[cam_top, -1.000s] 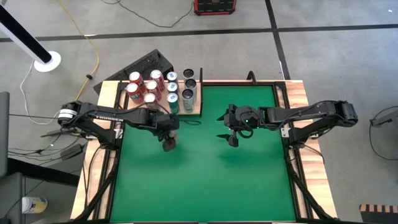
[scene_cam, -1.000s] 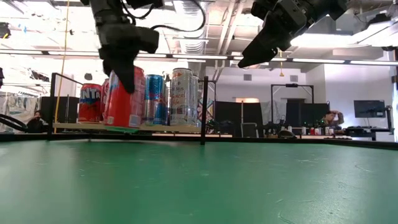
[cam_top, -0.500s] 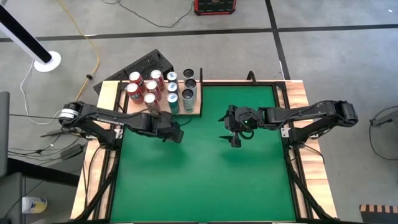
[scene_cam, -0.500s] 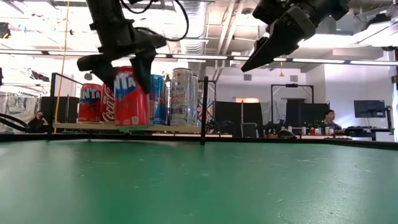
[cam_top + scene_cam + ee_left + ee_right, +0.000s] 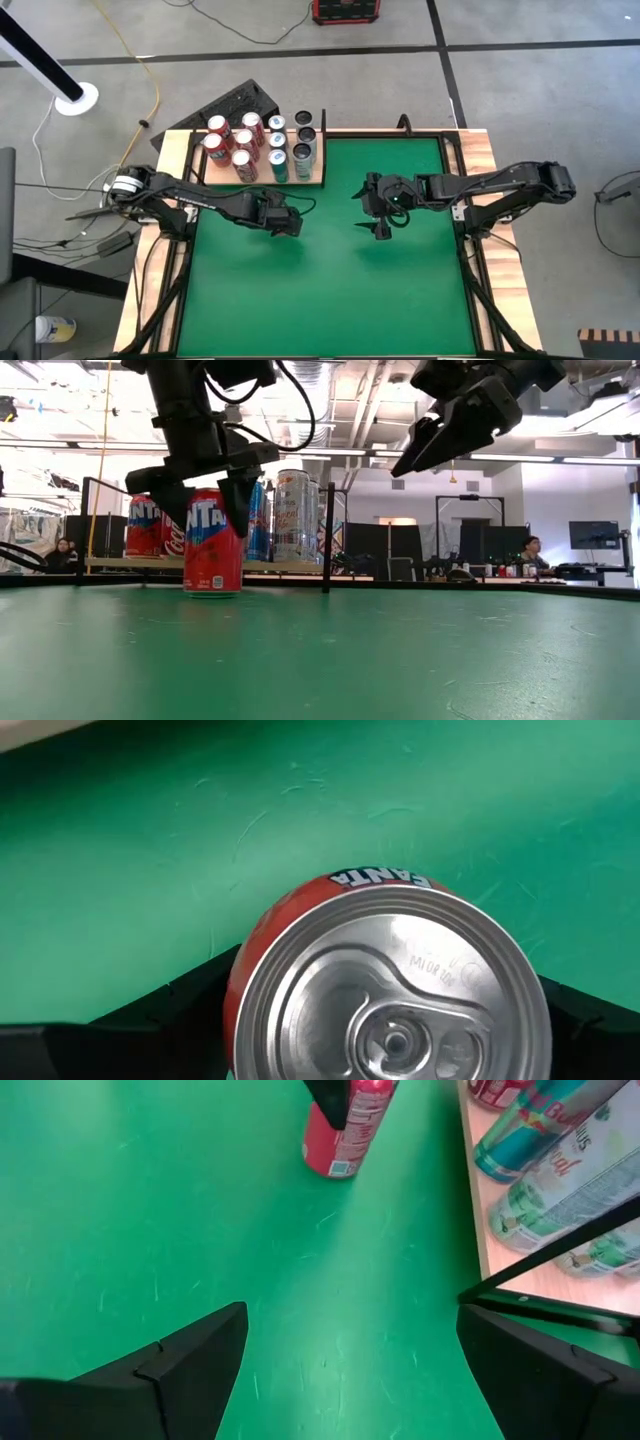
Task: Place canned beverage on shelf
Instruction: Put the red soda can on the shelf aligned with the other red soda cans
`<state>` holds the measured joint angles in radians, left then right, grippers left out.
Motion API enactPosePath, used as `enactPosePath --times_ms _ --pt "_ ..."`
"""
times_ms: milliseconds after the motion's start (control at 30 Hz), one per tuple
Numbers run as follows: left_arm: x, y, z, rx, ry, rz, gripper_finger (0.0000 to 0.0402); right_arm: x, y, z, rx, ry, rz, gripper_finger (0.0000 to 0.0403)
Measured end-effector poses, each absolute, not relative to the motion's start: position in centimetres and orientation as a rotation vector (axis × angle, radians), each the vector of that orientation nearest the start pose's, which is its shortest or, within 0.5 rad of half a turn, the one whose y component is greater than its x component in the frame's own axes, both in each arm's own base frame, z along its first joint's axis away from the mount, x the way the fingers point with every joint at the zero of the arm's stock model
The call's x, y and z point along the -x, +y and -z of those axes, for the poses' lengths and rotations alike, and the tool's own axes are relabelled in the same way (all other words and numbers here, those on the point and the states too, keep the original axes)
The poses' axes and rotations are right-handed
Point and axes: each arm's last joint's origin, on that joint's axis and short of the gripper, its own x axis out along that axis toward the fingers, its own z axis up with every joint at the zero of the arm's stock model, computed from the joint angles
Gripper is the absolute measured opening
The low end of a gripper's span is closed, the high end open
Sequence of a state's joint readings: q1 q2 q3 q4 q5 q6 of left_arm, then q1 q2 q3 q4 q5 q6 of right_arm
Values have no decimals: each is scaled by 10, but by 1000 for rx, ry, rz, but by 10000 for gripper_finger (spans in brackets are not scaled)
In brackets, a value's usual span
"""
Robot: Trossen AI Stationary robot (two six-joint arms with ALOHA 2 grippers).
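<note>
**Red can upright on the felt, both grippers spread**

From my console, at nine o'clock, the left gripper (image 5: 205,500) hangs over a red can (image 5: 212,542). Its dark fingers (image 5: 240,505) are spread to either side of the can's upper part, and I cannot tell whether they touch it. The can stands upright on the green felt table (image 5: 330,280), a smooth cylinder with a brushed silver lid and pull tab. Up at eleven o'clock sits the shelf (image 5: 318,172), a flat pale-wood board with grain, carrying upright cans: red ones (image 5: 232,140) to the left, taller blue and pale ones (image 5: 290,145) to the right. At two o'clock the right gripper (image 5: 378,226) hovers above the felt, fingers spread wide, holding nothing.
</note>
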<state>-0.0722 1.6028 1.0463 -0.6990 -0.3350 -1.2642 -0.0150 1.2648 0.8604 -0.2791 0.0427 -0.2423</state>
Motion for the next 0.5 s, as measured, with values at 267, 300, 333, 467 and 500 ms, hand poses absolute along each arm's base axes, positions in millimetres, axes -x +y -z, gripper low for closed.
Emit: enactPosePath --times_ms 267,300,333,467,500 --pt "-297 -6 -205 831 870 -913 316 -262 -5 -250 267 722 -45 383" --pt "-297 -4 -205 836 874 -911 316 -262 -5 -250 269 722 -46 383" --pt "-298 -3 -206 842 876 -906 316 -262 -5 -250 270 722 -46 383" --pt "-304 2 -216 830 892 -852 316 -262 -5 -250 279 721 -50 383" --pt "-306 2 -219 819 886 -838 316 -262 -5 -250 283 721 -52 383"
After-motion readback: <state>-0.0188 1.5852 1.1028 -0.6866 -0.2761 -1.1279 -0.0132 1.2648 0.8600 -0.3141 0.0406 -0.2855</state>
